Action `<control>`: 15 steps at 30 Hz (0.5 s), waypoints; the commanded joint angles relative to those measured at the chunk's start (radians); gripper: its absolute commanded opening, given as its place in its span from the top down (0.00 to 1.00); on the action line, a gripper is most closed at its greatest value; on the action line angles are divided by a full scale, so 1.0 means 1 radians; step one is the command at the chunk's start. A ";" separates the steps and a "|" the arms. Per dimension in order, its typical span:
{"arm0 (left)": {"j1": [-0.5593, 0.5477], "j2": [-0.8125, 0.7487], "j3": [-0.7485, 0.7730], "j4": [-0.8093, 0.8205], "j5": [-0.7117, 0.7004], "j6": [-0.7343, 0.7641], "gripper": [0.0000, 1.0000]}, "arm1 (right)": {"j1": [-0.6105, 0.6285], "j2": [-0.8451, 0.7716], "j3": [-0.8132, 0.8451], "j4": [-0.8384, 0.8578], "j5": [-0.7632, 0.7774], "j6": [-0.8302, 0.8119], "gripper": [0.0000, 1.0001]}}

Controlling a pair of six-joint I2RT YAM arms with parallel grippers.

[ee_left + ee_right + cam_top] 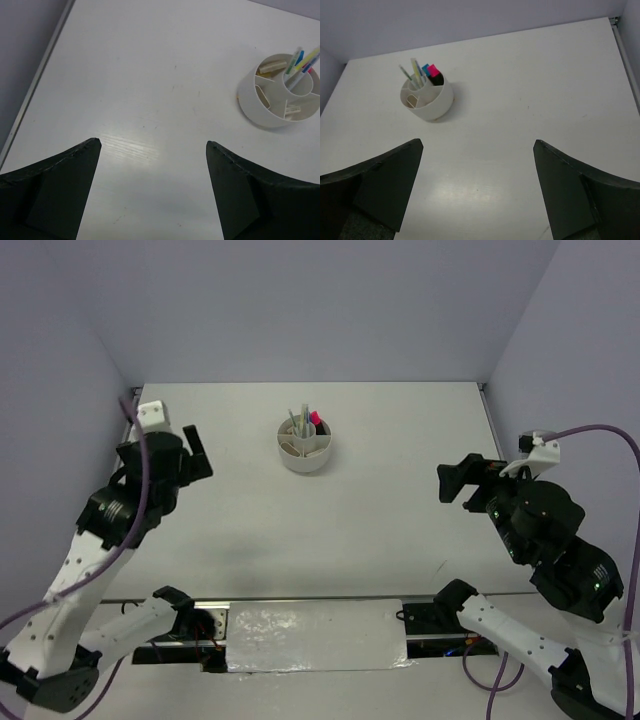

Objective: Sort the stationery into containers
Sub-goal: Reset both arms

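The round white organiser cup (305,449) stands at the table's far middle. It also shows in the left wrist view (277,92) and in the right wrist view (427,96). Thin yellow, green and light-blue pens (413,73) stand in its centre well, with blue and pink highlighters (432,73) beside them. Beige erasers (271,65) lie in outer compartments. My left gripper (198,452) is open and empty, left of the cup. My right gripper (452,482) is open and empty, right of the cup and nearer.
Pale walls close the table on the left, far and right sides. A metal edge strip (625,50) runs along the right side, another (37,82) along the left. A foil-covered panel (315,635) lies between the arm bases.
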 commanded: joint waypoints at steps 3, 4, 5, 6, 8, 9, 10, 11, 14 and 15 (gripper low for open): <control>0.006 -0.174 -0.075 -0.130 -0.066 -0.024 0.00 | -0.005 -0.040 0.016 -0.097 0.008 -0.036 0.00; 0.007 -0.199 -0.101 -0.135 -0.065 -0.032 0.01 | -0.003 -0.061 0.017 -0.097 -0.003 -0.034 0.00; 0.007 -0.250 -0.115 -0.137 -0.066 -0.036 0.01 | -0.002 -0.072 0.016 -0.099 -0.009 -0.037 0.00; 0.007 -0.278 -0.131 -0.143 -0.071 -0.042 0.01 | -0.005 -0.083 0.010 -0.097 -0.012 -0.037 0.00; 0.006 -0.341 -0.142 -0.152 -0.073 -0.052 0.01 | -0.005 -0.113 0.002 -0.091 -0.022 -0.042 0.00; 0.007 -0.358 -0.153 -0.154 -0.074 -0.053 0.01 | -0.005 -0.124 -0.006 -0.091 -0.023 -0.045 0.00; 0.007 -0.375 -0.162 -0.152 -0.071 -0.055 0.01 | -0.003 -0.135 -0.012 -0.084 -0.031 -0.045 0.00; 0.006 -0.404 -0.171 -0.147 -0.068 -0.049 0.01 | -0.005 -0.153 -0.024 -0.079 -0.032 -0.046 0.00; 0.006 -0.443 -0.207 -0.141 -0.065 -0.064 0.01 | -0.003 -0.181 -0.050 -0.062 -0.043 -0.042 0.00; 0.006 -0.453 -0.228 -0.126 -0.065 -0.064 0.01 | -0.003 -0.186 -0.055 -0.059 -0.048 -0.042 0.00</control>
